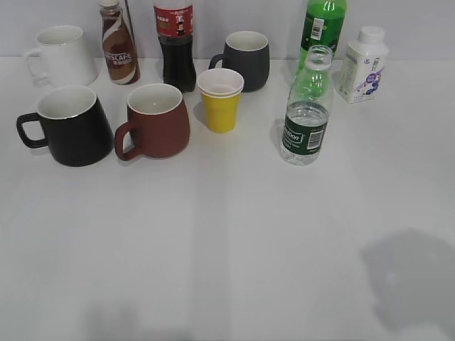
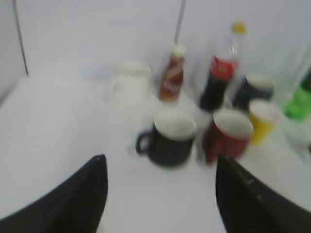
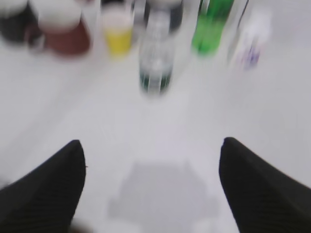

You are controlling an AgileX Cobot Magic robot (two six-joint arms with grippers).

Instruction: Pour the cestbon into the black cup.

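- Cestbon (image 1: 306, 114) stands upright, uncapped, on the table (image 1: 227, 249), well right of the black cup (image 1: 69, 126).
- Brownish-red mug (image 1: 156, 120) sits just right of the black cup.
- Left gripper (image 2: 160, 194): fingers spread, empty.
- Right gripper (image 3: 151, 187): fingers spread, empty.

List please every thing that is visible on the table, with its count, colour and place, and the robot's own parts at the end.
cestbon: 1, clear with dark green label, uncapped, right of centre
black cup: 1, glossy black, white inside, front left
brownish-red mug: 1, right of the black cup
yellow cup: 1, yellow with white rim, centre
dark grey mug: 1, back centre
white mug: 1, back left
coffee bottle: 1, brown and white, back left
cola bottle: 1, dark with red label, back
green bottle: 1, back right
milk bottle: 1, white, far right
table: 1, white
left hand: 1, black, open
right hand: 1, black, open
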